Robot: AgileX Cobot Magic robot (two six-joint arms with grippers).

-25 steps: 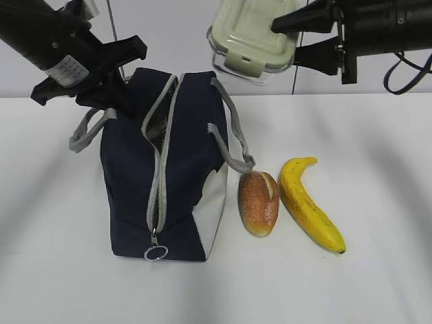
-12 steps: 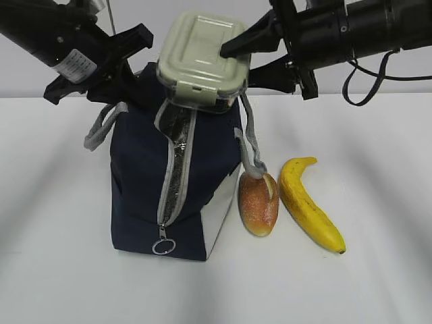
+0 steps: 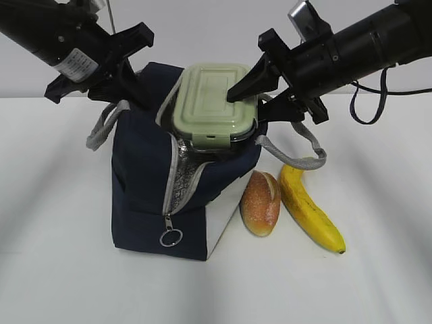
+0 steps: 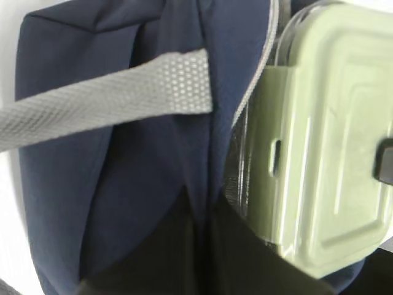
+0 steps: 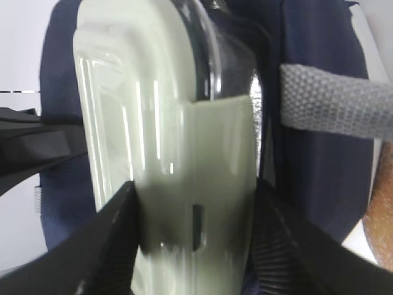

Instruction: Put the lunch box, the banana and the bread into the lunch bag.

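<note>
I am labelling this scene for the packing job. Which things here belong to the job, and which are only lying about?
Job:
- lunch box, held by the right gripper at the bag's mouth
- bag, held by the left gripper
- bread
- banana

Lying about:
- nothing visible; only the table

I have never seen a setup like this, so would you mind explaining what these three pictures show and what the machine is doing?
This is a robot with two black arms, each ending in a two-fingered gripper. The wide picture comes from a camera facing the white table; the other two come from cameras on each wrist, looking down past the fingers.

The right gripper holds a lunch box with a pale green lid, one finger on each side, and has it at the unzipped mouth of a navy lunch bag, only partly in. The left gripper is shut on the bag's fabric at the far left edge, apparently keeping the mouth open.

Beside the bag lie a bread roll and a banana, not yet packed.
</note>
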